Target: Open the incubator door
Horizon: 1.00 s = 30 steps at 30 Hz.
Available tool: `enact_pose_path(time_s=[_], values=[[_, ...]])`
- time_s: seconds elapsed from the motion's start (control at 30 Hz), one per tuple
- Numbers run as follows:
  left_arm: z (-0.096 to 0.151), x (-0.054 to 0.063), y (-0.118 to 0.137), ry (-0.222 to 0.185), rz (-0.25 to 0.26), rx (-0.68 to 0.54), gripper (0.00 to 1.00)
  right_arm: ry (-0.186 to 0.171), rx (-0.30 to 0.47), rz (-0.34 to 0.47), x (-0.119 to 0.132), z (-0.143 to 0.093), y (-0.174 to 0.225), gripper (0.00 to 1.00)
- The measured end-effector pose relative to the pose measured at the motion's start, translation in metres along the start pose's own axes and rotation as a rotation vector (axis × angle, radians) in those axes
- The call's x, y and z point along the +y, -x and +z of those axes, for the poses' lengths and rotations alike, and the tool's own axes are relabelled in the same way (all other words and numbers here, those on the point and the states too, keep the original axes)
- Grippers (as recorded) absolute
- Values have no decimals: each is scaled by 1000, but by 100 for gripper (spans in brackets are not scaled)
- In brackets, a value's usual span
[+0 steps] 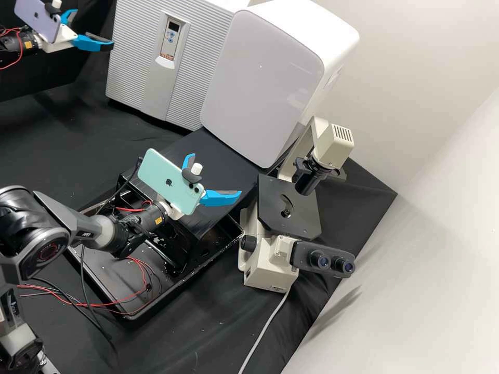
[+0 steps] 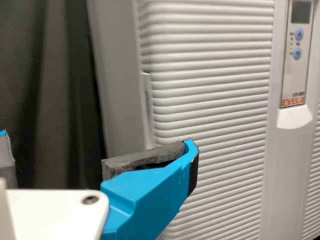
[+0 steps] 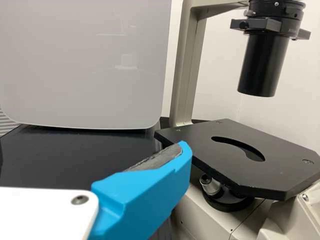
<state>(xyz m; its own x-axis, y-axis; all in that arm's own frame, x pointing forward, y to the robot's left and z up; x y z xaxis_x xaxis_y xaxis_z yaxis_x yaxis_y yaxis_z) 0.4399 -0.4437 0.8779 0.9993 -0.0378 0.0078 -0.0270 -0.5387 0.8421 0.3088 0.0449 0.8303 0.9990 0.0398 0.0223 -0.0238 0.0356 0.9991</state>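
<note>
We see the door [image 1: 136, 67] at the back of the tabletop [image 1: 62, 130], one side hidden behind the white box [image 1: 260, 78], an upper corner cut off. The left claw [image 1: 92, 28] is spread by its other side; we can't tell whether it touches. A phone [image 1: 39, 16] hides part of that claw, and the left wrist view trims one finger [image 2: 6, 162]. The right claw [image 1: 215, 174], also spread and part-hidden by a phone [image 1: 169, 179], is near the microscope [image 1: 288, 208].
</note>
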Motion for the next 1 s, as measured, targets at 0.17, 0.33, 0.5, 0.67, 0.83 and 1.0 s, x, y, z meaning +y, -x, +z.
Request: enact_pose_path(time_s=[0.17, 0.33, 0.5, 0.67, 0.83, 1.0], values=[[5, -2, -20, 31, -33, -92, 100, 0, 0, 0, 0, 0, 0, 100], [16, 2, -33, 60, -66, -212, 100, 0, 0, 0, 0, 0, 0, 100], [22, 4, -43, 76, -84, -276, 100, 0, 0, 0, 0, 0, 0, 100], [24, 4, -51, 90, -94, -316, 100, 0, 0, 0, 0, 0, 0, 100], [23, 8, -55, 99, -100, -318, 100, 0, 0, 0, 0, 0, 0, 100], [23, 10, -56, 105, -101, -316, 100, 0, 0, 0, 0, 0, 0, 100]])
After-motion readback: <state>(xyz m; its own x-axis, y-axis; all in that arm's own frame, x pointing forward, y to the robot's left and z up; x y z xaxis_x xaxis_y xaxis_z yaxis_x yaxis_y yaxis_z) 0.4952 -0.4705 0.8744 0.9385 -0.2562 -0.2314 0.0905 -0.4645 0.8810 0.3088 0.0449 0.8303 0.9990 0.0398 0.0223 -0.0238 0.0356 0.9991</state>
